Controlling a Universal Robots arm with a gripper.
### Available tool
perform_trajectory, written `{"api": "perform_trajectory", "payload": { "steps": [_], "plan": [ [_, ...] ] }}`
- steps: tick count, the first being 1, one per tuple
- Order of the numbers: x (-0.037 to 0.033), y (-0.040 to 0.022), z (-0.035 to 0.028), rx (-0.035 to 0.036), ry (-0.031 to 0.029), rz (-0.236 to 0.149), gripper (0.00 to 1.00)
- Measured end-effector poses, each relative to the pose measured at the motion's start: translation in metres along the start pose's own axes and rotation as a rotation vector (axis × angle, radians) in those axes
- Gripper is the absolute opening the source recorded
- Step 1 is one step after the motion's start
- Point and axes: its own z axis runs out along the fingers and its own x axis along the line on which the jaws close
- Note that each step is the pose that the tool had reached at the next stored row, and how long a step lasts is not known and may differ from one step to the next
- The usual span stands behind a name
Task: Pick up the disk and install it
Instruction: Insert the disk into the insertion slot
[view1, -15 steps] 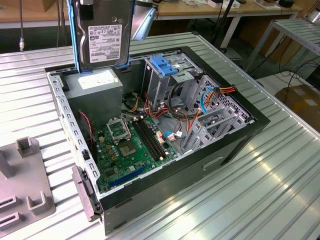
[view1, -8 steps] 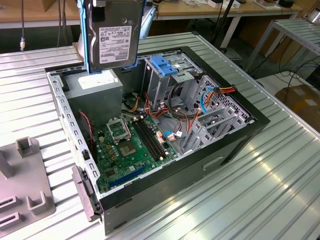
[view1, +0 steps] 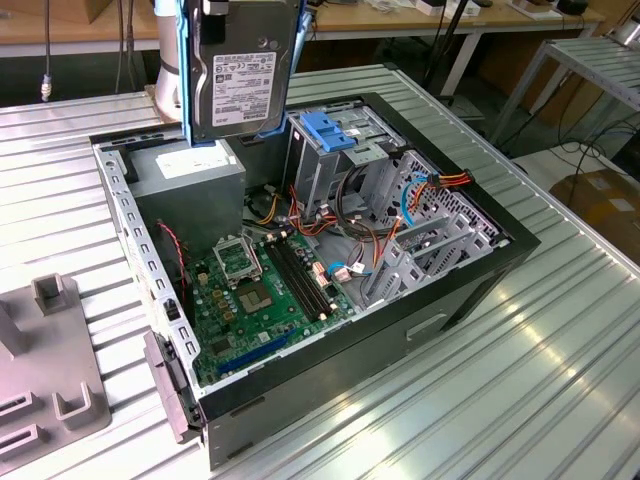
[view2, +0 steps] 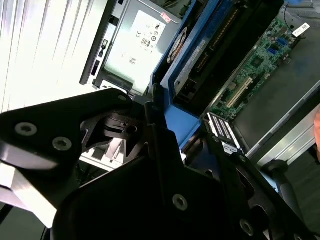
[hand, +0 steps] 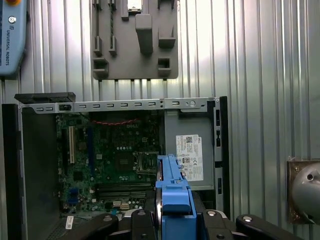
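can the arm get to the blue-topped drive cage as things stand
Probably yes: the case lies open, the disk hangs above it beside the drive cage, and nothing covers the cage's blue bracket.

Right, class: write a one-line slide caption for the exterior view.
Disk held upright above the open computer case, near the blue-topped drive cage.

Exterior view — off the arm, high oblique, mid-range, onto a corner of the open computer case (view1: 470, 300). First wrist view: straight down from well above, past the disk (hand: 174, 200). Second wrist view — close in, tilted. All three share the motherboard (view1: 265, 290) and power supply (view1: 190, 178).
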Motion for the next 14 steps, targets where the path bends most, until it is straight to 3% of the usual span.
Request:
{"api": "perform_trajectory", "payload": {
  "steps": [8,14],
  "plan": [
    [0.0002,-0.0004,0.0000,0.0001,0.0000,0.000,0.37],
    [0.0052,-0.0005,0.0000,0.0000,0.0000,0.000,0.37]
  ]
}}
